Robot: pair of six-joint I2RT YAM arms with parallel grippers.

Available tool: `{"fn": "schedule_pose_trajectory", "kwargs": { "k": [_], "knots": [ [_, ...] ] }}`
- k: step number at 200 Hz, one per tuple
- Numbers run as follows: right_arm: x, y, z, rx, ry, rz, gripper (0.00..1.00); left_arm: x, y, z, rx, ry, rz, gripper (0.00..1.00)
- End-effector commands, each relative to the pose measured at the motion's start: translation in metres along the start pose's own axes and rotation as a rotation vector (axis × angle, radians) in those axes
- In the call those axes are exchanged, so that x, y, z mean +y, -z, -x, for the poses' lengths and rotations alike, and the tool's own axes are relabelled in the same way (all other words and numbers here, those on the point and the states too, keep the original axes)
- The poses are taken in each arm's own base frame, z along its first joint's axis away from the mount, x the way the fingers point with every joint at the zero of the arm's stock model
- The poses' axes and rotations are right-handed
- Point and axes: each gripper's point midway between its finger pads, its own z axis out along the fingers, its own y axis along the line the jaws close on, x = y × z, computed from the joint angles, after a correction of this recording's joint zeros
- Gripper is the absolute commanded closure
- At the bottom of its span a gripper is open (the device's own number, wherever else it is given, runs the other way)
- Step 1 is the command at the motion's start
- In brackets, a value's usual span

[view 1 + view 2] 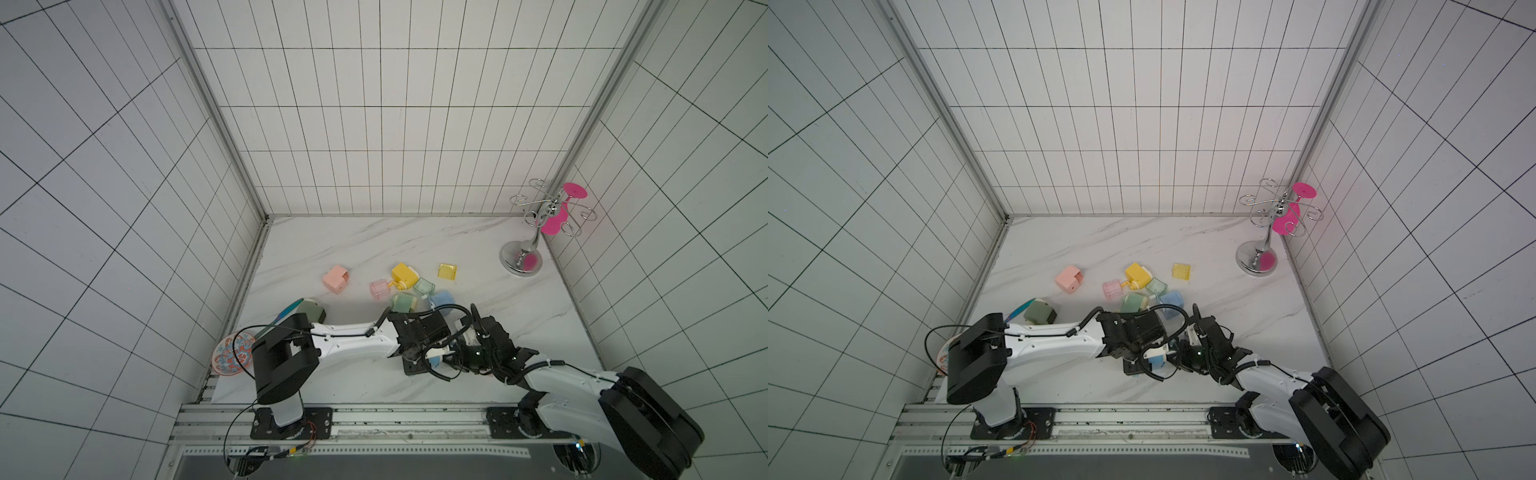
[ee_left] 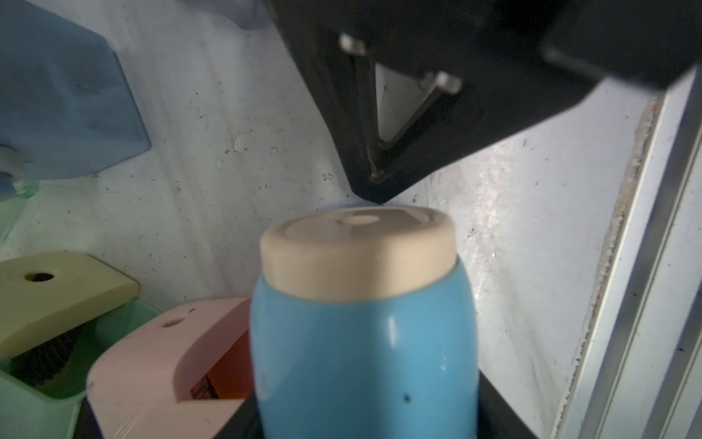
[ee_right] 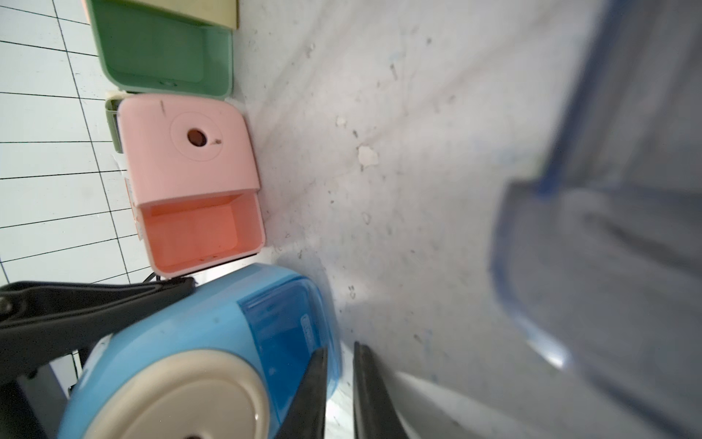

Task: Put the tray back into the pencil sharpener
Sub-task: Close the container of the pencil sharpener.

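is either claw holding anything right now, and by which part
The left claw holds the blue pencil sharpener, clamped across its body, just behind the cream end cap. The right claw holds nothing; it stands nearly closed beside the sharpener.

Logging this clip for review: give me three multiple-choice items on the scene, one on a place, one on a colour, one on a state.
1. Where on the table does the wire rack stand? A near left corner; B far right corner; C middle.
2. What colour is the pencil sharpener in the left gripper? A blue; B pink; C yellow.
3. The pink pencil sharpener has a tray slot that is: A filled; B taped over; C empty.
Answers: B, its base sits by the far right walls; A, a blue body with a cream end is clamped; C, the slot shows a bare hollow.
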Motion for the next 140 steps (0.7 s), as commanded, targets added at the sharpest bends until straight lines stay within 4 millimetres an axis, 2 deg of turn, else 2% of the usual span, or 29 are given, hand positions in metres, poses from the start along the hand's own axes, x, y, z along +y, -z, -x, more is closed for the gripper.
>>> {"fn": "schedule_pose_trajectory", "kwargs": {
  "k": [1, 39, 64, 75, 90, 118, 140],
  "knots": [
    [0.027, -0.003, 0.007, -0.01, 0.016, 0.09, 0.83, -0.005, -0.02, -0.003, -0.003, -0.004, -0.023, 0.68],
    [0.026, 0.002, 0.009, -0.035, 0.017, 0.076, 0.83, -0.005, -0.02, -0.005, 0.0, -0.001, -0.018, 0.68],
    [0.025, 0.008, 0.01, -0.052, 0.027, 0.057, 0.82, -0.003, -0.019, -0.004, -0.008, 0.006, -0.012, 0.63],
    [0.021, 0.01, 0.01, -0.057, 0.03, 0.03, 0.82, -0.002, -0.02, -0.003, -0.011, 0.01, -0.011, 0.59],
    [0.013, 0.011, 0.009, -0.06, 0.026, -0.004, 0.83, 0.0, -0.02, -0.002, -0.016, 0.018, -0.004, 0.47],
    [0.004, 0.009, 0.007, -0.048, -0.001, -0.039, 0.85, 0.0, -0.02, 0.002, -0.029, 0.022, -0.005, 0.36],
    [0.006, 0.007, 0.008, -0.044, 0.003, -0.027, 0.86, 0.0, -0.02, 0.004, -0.035, 0.024, -0.008, 0.28]
  ]
}}
